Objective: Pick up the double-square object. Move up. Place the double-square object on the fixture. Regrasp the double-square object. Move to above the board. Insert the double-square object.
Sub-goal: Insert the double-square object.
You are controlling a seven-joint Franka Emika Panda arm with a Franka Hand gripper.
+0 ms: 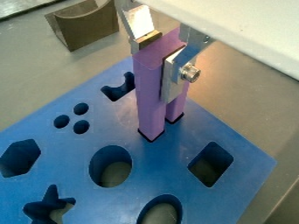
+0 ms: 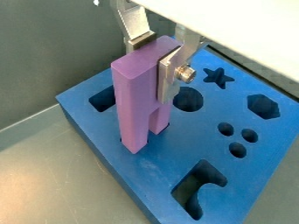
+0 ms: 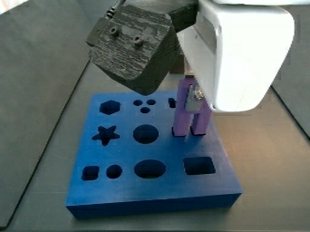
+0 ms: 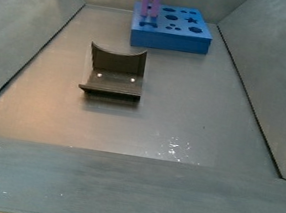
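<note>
The light-purple double-square object (image 1: 152,101) stands upright on the blue board (image 1: 176,175), its two prongs set into a cut-out near one board edge. My gripper (image 1: 160,68) is shut on its upper part, one silver finger (image 1: 176,72) flat on a side face and the opposite pad at the top edge. Both wrist views show this grip; the object (image 2: 135,109) rises from the board (image 2: 117,153) with the gripper (image 2: 152,64) on it. In a side view the object (image 3: 188,116) stands at the board's (image 3: 169,186) right side. The olive-brown fixture (image 4: 112,74) sits empty, apart.
The board's star (image 3: 107,136), hexagon (image 3: 111,106), round (image 3: 145,135) and square (image 3: 198,165) holes are open. The fixture (image 1: 87,26) lies just beyond the board. Grey sloping walls (image 4: 33,52) enclose the floor, with the board (image 4: 169,40) at the far end.
</note>
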